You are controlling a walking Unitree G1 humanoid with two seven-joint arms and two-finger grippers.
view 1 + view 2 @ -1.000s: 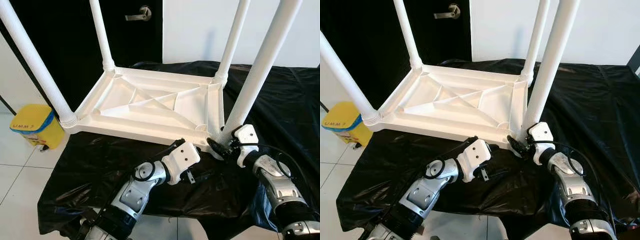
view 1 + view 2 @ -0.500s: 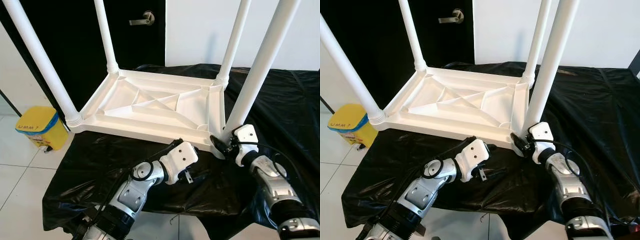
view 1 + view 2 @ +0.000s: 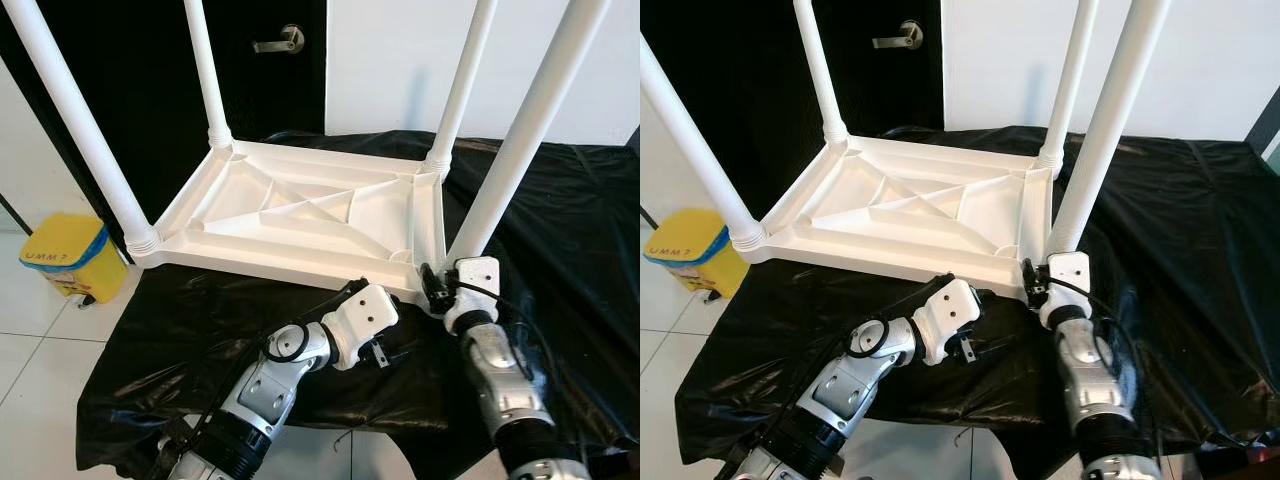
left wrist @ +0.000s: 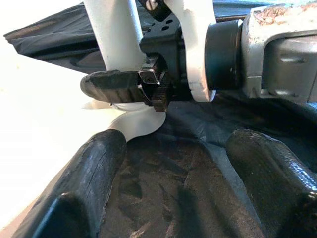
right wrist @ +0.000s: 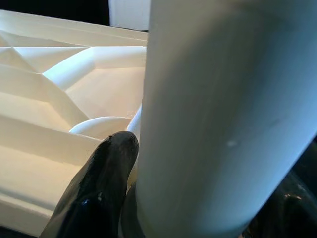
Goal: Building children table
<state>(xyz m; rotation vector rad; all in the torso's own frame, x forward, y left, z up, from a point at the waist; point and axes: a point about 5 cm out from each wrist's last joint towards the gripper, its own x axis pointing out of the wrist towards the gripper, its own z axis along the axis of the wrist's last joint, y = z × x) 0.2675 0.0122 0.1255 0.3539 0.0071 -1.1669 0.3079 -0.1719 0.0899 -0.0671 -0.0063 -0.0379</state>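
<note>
The children's table (image 3: pixel 310 215) lies upside down on a desk covered with a black sheet (image 3: pixel 560 210), its four white legs pointing up. The right tool (image 3: pixel 432 285) is at the table's near right corner, and its black fingers (image 5: pixel 96 191) are open around the bottom of the near right leg (image 3: pixel 520 140). The left tool (image 3: pixel 385 352) rests low over the black sheet, just left of that corner, with its fingers (image 4: pixel 89 188) spread wide and holding nothing. A yellow bin (image 3: pixel 62 255) sits on the floor at the left.
</note>
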